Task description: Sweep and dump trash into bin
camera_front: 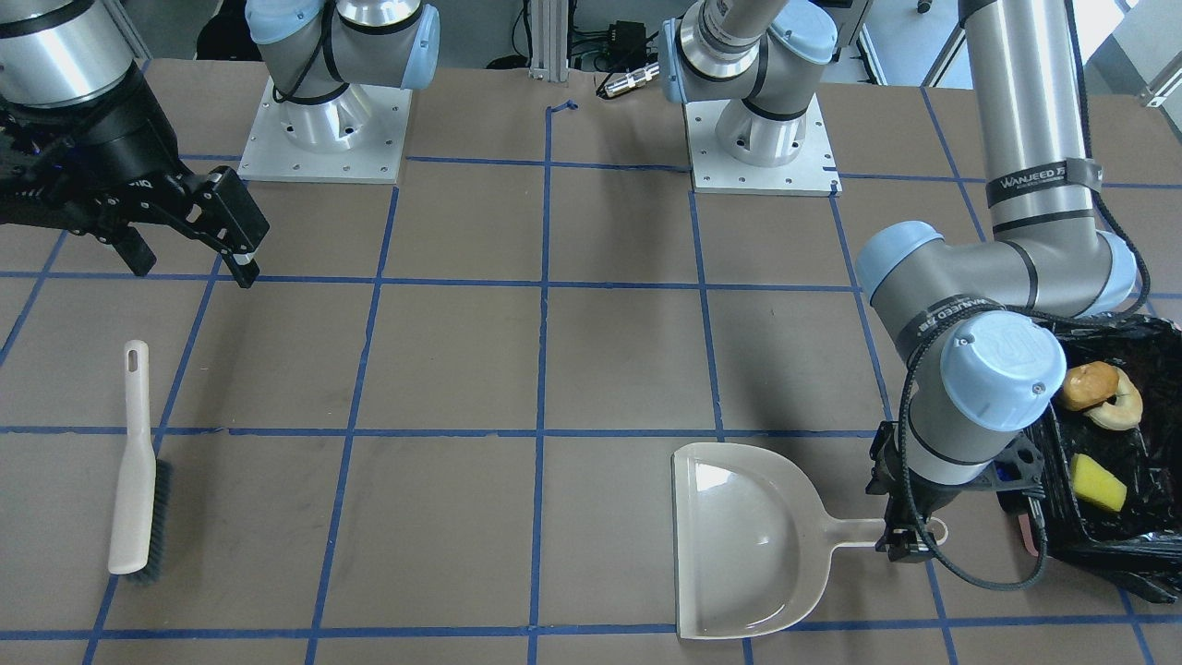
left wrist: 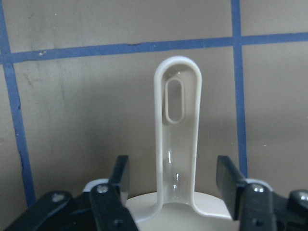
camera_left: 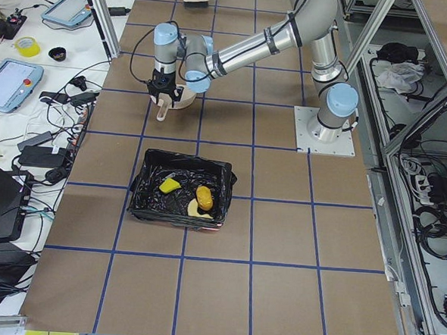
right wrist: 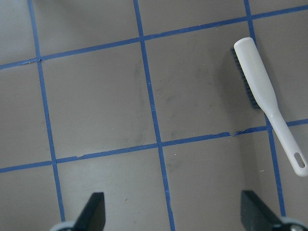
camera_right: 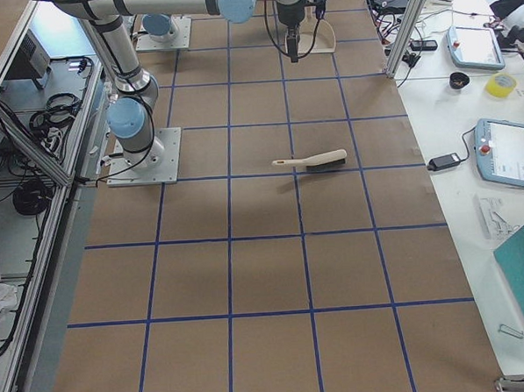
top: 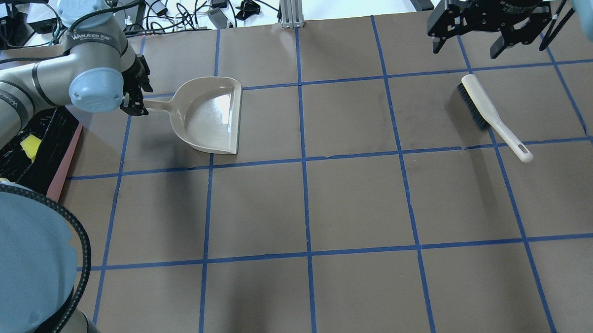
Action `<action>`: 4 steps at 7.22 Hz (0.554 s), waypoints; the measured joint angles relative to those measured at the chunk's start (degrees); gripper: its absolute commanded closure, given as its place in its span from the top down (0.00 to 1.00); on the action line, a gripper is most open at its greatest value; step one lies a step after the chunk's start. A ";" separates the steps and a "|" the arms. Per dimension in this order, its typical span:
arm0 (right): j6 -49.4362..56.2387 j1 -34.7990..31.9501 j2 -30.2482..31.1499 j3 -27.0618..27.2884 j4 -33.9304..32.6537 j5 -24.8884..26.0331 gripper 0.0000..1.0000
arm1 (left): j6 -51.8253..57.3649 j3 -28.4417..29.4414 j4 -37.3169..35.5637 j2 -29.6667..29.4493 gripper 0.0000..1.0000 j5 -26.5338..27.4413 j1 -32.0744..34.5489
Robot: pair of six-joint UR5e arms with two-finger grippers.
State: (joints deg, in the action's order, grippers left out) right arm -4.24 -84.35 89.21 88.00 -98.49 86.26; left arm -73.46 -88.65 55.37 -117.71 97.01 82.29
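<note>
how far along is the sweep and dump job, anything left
Done: the bun, croissant piece and sponge all lie in the bin. The dustpan sits empty on the table, and the brush lies loose. In hand: nothing. The left tool stands open astride its handle, and the right tool is open above the table. Left: probably only backing both tools away.

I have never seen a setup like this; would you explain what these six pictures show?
These are two robot arms bolted to a brown table, each ending in a two-finger gripper. Four pictures come from fixed cameras: opposite, behind, and each table end; two from cameras on the wrists. The left gripper sits open astride the handle of a beige dustpan. The right gripper hangs open above the table near a beige brush with dark bristles. A black-lined pink bin holds a golden-brown bun, a tan croissant and a yellow sponge. Nothing is held.
</note>
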 measured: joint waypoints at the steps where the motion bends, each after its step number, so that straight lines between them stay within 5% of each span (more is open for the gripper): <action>1: 0.02 0.03 0.00 0.06 0.02 0.02 1.00 | 6.91 0.56 1.40 1.96 0.74 0.01 1.07; 2: 0.02 0.08 0.00 0.10 0.02 0.04 1.00 | 16.26 1.09 2.01 4.20 0.99 -0.02 1.63; 4: 0.01 0.16 0.00 0.14 0.01 0.03 1.00 | 37.57 1.73 2.97 9.10 1.00 -0.26 1.94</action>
State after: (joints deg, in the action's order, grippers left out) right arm -4.24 -84.19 89.21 88.15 -98.48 86.29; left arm -35.89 -86.92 58.34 -108.62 96.74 84.23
